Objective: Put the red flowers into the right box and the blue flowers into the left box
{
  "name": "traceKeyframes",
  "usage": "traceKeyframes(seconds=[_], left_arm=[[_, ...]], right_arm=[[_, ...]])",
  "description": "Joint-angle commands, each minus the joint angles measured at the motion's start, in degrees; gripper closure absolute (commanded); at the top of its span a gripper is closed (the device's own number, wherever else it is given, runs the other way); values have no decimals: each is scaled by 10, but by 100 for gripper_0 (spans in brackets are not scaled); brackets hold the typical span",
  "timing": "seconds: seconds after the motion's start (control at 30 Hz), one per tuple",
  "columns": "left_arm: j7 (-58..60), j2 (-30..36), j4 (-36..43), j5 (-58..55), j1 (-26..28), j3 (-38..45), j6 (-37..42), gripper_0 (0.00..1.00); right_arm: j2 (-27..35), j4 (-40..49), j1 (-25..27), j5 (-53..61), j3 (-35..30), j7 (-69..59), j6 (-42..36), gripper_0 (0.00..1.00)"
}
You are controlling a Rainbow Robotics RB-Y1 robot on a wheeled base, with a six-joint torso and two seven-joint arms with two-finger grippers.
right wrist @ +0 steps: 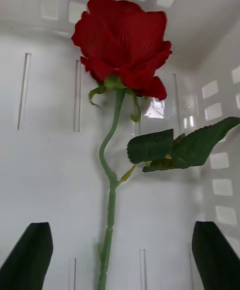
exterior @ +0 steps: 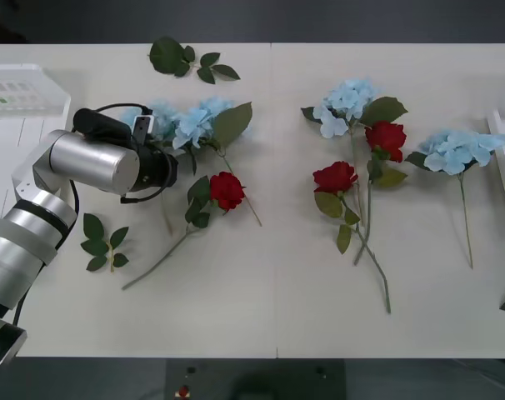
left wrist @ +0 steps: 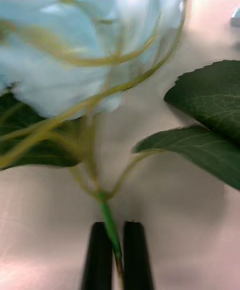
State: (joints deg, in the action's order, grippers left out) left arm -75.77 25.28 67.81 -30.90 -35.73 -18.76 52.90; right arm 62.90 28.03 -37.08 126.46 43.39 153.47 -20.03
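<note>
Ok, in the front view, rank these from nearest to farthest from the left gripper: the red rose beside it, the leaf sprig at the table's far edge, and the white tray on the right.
Measured from the left gripper, shut on a blue flower stem:
1. The red rose, just to its right and nearer the robot.
2. The leaf sprig, at the far edge, slightly right.
3. The white tray, at the table's right edge.

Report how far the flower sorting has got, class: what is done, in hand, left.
Done: one red rose lies in a white slotted box below the open right gripper. In hand: the left gripper is shut on a blue flower stem. Left: three red roses and other blue flowers lie on the table.
</note>
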Motion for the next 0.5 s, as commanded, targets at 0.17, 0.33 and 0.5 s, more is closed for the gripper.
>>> traceKeyframes(seconds=[0.17,0.33,0.5], left_arm=[[23,42,125,-73,-29,103,134,100],[19,70,195,-95,-49,198,223,100],[-11,136,220,-97,-51,254,237,100]], right_arm=[[58,60,-9,-5,-30,-2,-122,0],[91,140,-9,-5,-30,-47,-204,0],[112,223,-8,-45,-30,-163,-237,0]])
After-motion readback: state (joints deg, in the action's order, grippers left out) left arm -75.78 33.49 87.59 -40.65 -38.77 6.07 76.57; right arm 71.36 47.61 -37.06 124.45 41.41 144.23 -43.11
